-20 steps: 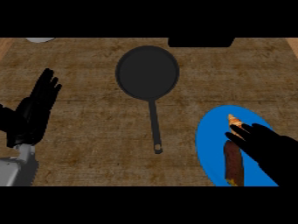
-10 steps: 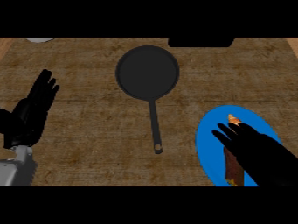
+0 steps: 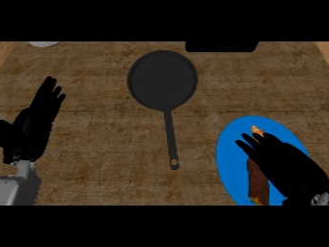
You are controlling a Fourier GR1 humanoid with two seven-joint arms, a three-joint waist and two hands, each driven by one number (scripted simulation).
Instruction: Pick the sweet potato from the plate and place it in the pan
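- The surface (image 3: 102, 87) is a brown, woven-looking counter that fills my view, with paler wooden strips along its far left and far right edges; I see little of the room beyond it.
- A black pan (image 3: 162, 79) lies well ahead and to the left of my right robot hand, its long handle pointing back toward me. Nothing is in it, so I judge the placing step is not yet done.
- A blue plate (image 3: 231, 144) sits directly under my right robot hand, near the surface's right edge.
- My right robot hand (image 3: 284, 161) lies over the plate, fingers stretched forward and lying along the sweet potato. I cannot tell whether they have closed on it.
- My left robot hand (image 3: 32, 125) rests at the left edge, fingers straight and apart, holding nothing; I judge it is parked out of the way.
- The sweet potato (image 3: 256, 181) lies on the plate, partly covered by my right robot hand; a reddish-brown flank shows just left of the palm and an orange tip just past the fingertips.
- A dark block and a pale round object sit at the far edge, cut off.
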